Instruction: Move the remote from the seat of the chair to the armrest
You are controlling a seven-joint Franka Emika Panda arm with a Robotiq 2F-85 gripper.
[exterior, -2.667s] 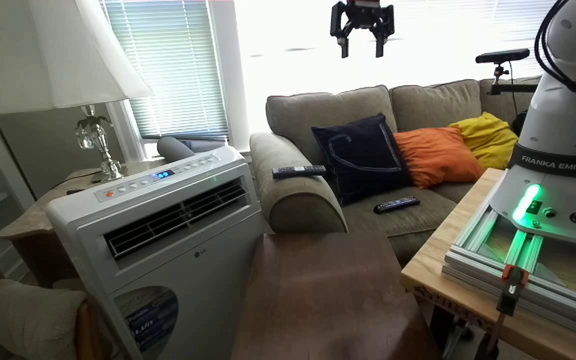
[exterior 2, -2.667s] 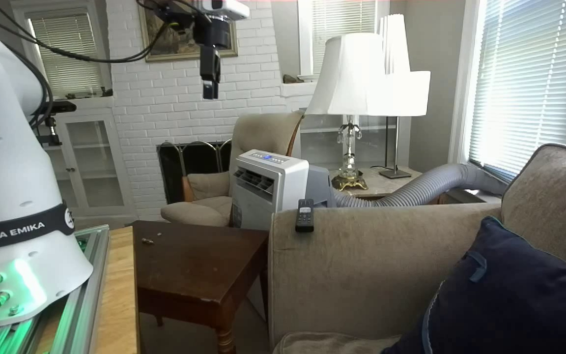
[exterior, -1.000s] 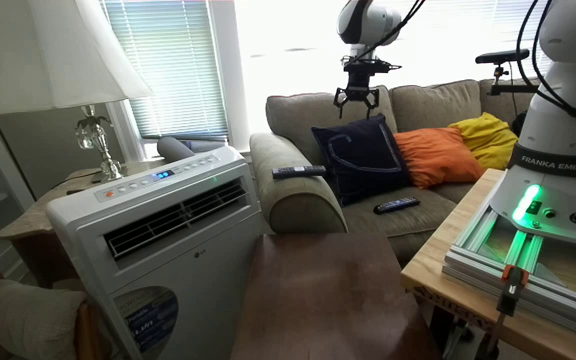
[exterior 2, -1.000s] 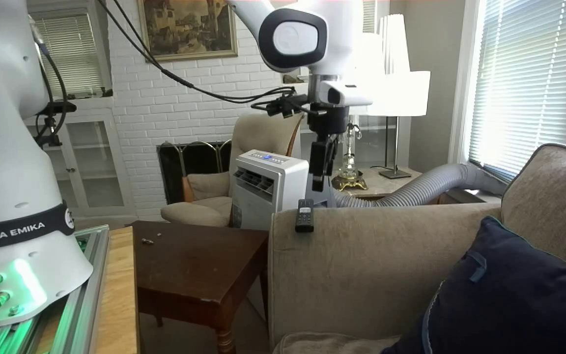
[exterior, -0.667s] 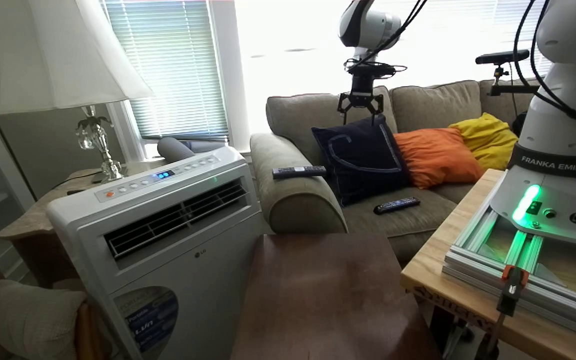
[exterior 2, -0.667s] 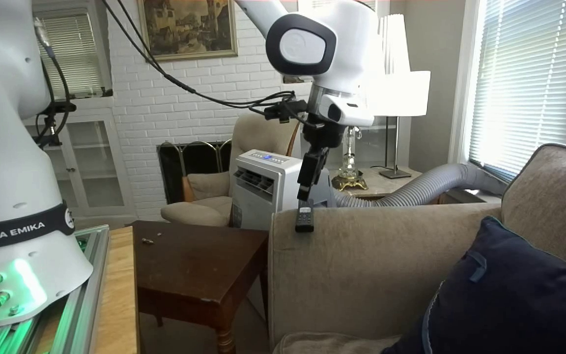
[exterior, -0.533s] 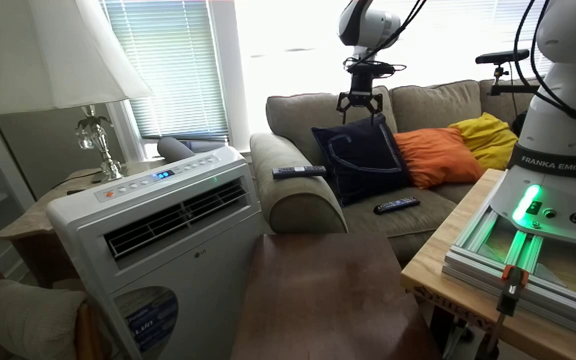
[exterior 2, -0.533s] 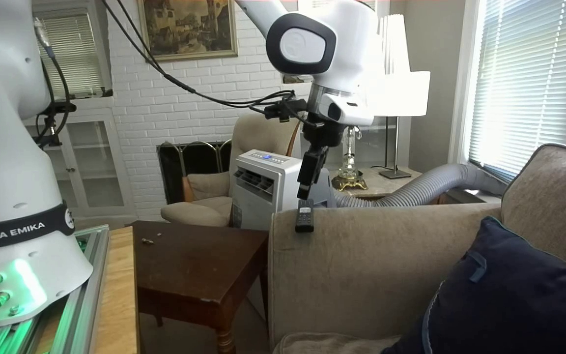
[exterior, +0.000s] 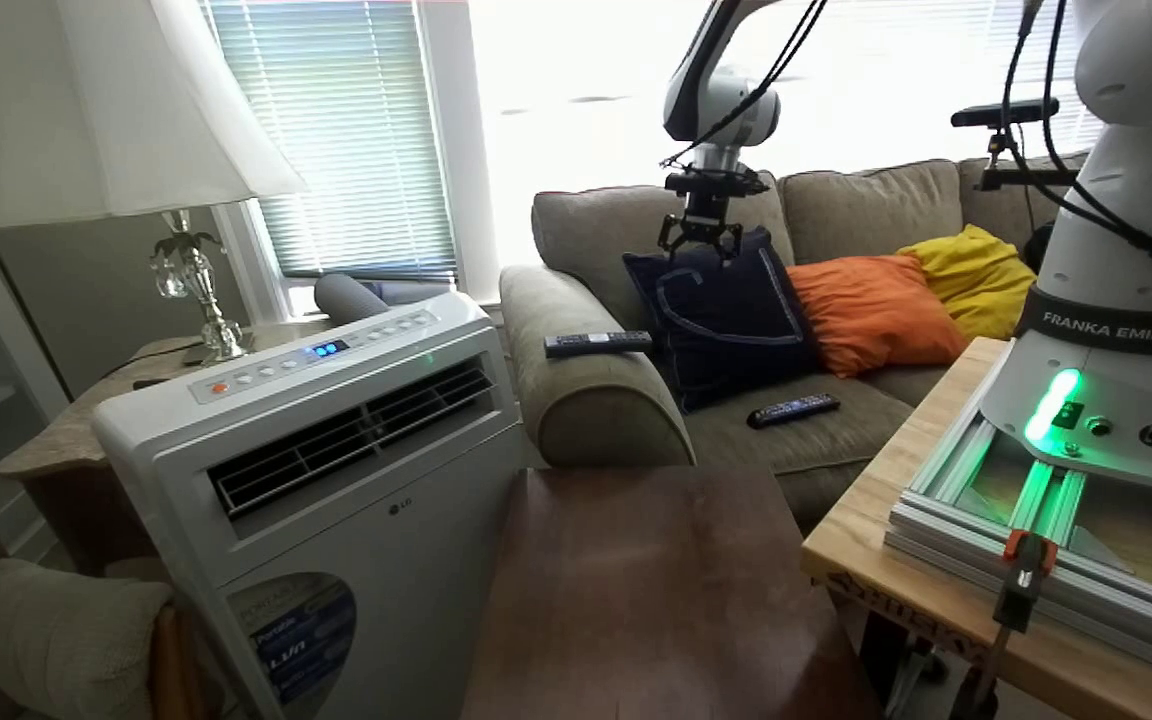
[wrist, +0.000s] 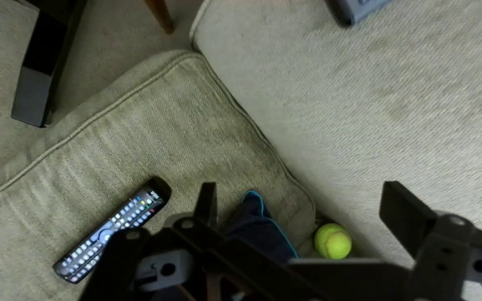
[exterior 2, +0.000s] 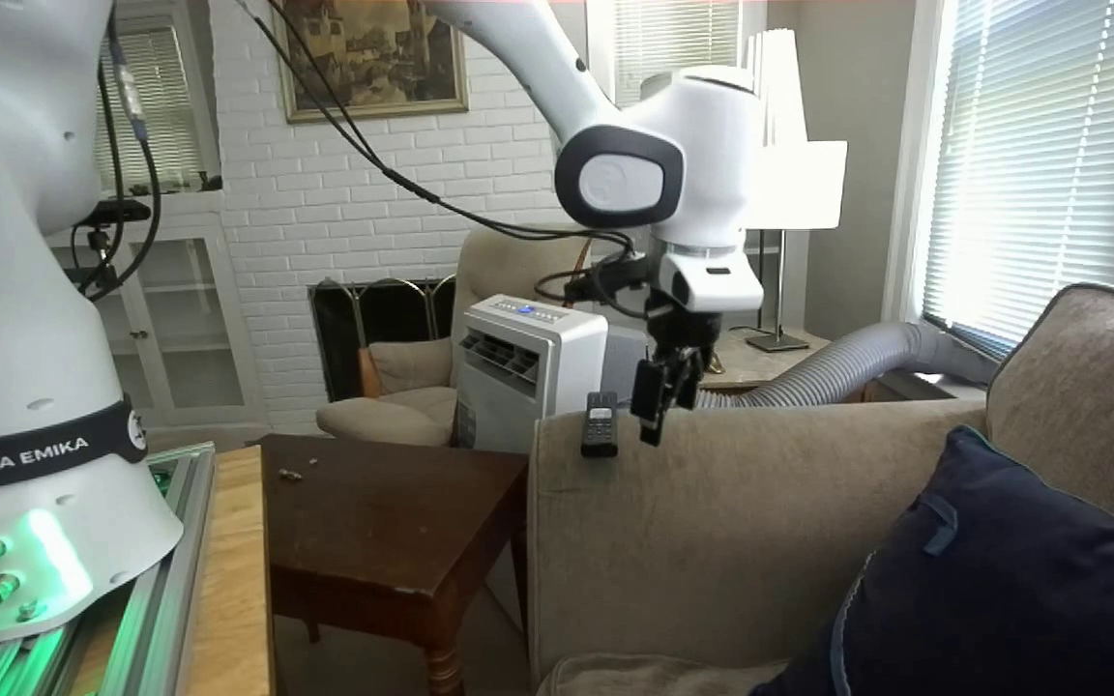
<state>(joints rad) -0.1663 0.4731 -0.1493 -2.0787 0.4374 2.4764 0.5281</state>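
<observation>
Two remotes (exterior: 793, 410) (exterior: 598, 344), three pillows (exterior: 736, 335) (exterior: 876, 315) (exterior: 976, 285)

I'm in a home's living room: in an exterior view I get a painting (exterior 2: 373, 58) on a brick wall (exterior 2: 325, 227) upper left, an armchair (exterior 2: 497, 266) near center, and a couch (exterior 2: 741, 503) with a pillow (exterior 2: 1011, 580) lower right.

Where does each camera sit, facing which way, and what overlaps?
In an exterior view: across the dark table from the couch, facing it; arm base right, open gripper upper middle.
In an exterior view: inner side of the armrest, facing the brick wall; arm base left, plus forearm and gripper.
Wrist view: on the wrist, looking down on the seat and seat remote; spread gripper fingers low in frame.
Both exterior views share the air conditioner, navy pillow and armrest remote.
</observation>
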